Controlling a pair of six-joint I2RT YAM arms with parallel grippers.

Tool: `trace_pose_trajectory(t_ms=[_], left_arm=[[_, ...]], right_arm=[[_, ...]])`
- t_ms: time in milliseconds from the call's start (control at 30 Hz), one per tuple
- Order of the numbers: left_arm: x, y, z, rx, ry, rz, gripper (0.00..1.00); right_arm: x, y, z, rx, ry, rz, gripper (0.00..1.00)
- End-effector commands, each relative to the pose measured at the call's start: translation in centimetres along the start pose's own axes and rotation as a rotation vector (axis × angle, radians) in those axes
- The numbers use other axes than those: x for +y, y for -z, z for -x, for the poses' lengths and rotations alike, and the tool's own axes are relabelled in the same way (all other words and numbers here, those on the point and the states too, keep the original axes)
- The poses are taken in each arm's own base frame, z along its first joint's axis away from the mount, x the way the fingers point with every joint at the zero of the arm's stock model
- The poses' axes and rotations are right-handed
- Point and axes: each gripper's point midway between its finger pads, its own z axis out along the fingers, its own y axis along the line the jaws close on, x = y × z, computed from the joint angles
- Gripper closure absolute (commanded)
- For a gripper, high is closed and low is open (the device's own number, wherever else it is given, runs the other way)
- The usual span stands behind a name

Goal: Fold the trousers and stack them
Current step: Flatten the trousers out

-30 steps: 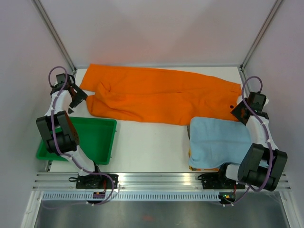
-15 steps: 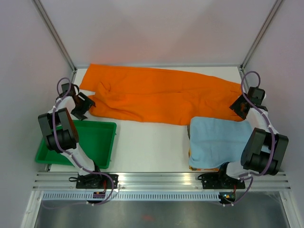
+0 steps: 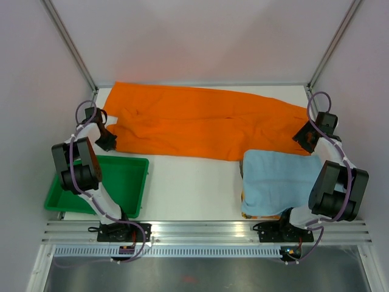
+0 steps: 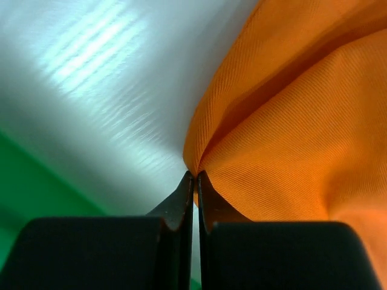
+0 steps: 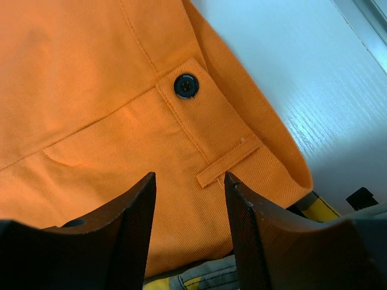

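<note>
A: Found the trousers [image 3: 200, 125] stretched flat along the far edge of the table [image 3: 194, 182], cuffs toward the left edge, waistband at the right edge.

B: Saw the left gripper [image 4: 195, 181] pressed together on a cuff corner, with only a thin fold of orange cloth pinched at the very tips. Judged that hold shallow. Called for a slow, steady lift, no jerk.

A: And the right gripper [image 5: 188, 179]?

B: Hung spread over the waistband, close to the button [image 5: 186, 86] and the belt loop [image 5: 228, 162], with nothing held yet. Needed to come down and bite through both layers at the waistband edge before any lift.

A: Agreed. Thought it best to raise both ends level, then carry cuffs over to waistband so the fold landed square.

B: Noted the light blue cloth [image 3: 279, 179] just beside the waist end, toward the near right corner, and the green tray [image 3: 121, 182] at the near left corner. Advised keeping the hanging cloth high enough not to drag either.
</note>
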Motion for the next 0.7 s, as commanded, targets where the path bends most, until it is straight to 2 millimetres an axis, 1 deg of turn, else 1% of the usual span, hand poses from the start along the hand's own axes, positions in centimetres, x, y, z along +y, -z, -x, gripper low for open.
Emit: trace_pose_trajectory(t_ms=[0, 33, 67, 100, 133, 167, 200, 233, 300, 333, 367, 400, 500, 567, 600, 633, 667], left_arm=[[0.1, 6.0, 6.5, -0.252, 0.071, 0.054, 0.98], [0.8, 7.3, 6.8, -0.263, 0.075, 0.084, 0.98], [1.0, 9.5, 7.7, -0.316, 0.092, 0.088, 0.98], [1.7, 11.3, 9.0, -0.38, 0.107, 0.124, 0.98], [2.2, 12.6, 9.4, -0.409, 0.118, 0.142, 0.98], [3.1, 13.7, 9.3, -0.423, 0.13, 0.171, 0.98], [3.8, 15.8, 9.7, -0.476, 0.146, 0.176, 0.98], [4.1, 16.6, 9.7, -0.495, 0.153, 0.176, 0.98], [4.9, 17.6, 8.9, -0.515, 0.154, 0.174, 0.98], [5.1, 17.5, 8.6, -0.513, 0.143, 0.171, 0.98], [5.1, 17.3, 8.2, -0.503, 0.132, 0.163, 0.98], [5.3, 16.6, 7.4, -0.478, 0.118, 0.165, 0.98], [5.1, 15.3, 6.2, -0.422, 0.093, 0.148, 0.96], [4.4, 14.8, 6.2, -0.403, 0.035, 0.118, 0.73], [4.2, 15.0, 6.6, -0.413, 0.031, 0.113, 0.55], [4.0, 15.0, 6.8, -0.417, 0.024, 0.114, 0.12], [4.1, 14.9, 7.1, -0.42, 0.002, 0.126, 0.01]], right_arm=[[0.9, 1.1, 2.6, -0.088, 0.011, 0.024, 0.45], [0.9, 1.2, 2.7, -0.091, 0.011, 0.027, 0.45], [0.9, 1.3, 2.8, -0.096, 0.009, 0.028, 0.45], [0.9, 1.3, 2.7, -0.098, 0.009, 0.027, 0.45], [0.9, 1.4, 2.7, -0.102, 0.006, 0.029, 0.45], [0.8, 1.3, 2.5, -0.101, 0.003, 0.028, 0.46], [0.8, 1.3, 2.4, -0.1, 0.001, 0.029, 0.46], [0.8, 1.3, 2.3, -0.101, -0.002, 0.029, 0.46], [0.6, 1.2, 2.1, -0.097, -0.003, 0.027, 0.46], [0.7, 1.2, 2.1, -0.099, -0.003, 0.028, 0.47], [0.6, 1.2, 2.1, -0.098, -0.002, 0.027, 0.47], [0.7, 1.2, 2.1, -0.099, -0.005, 0.028, 0.47], [0.8, 1.2, 2.1, -0.097, -0.006, 0.037, 0.47], [0.9, 1.3, 2.0, -0.093, -0.002, 0.042, 0.47], [1.0, 1.3, 2.1, -0.096, -0.001, 0.043, 0.47], [1.0, 1.3, 2.1, -0.092, -0.002, 0.047, 0.47], [1.1, 1.3, 2.1, -0.092, -0.002, 0.054, 0.48]])
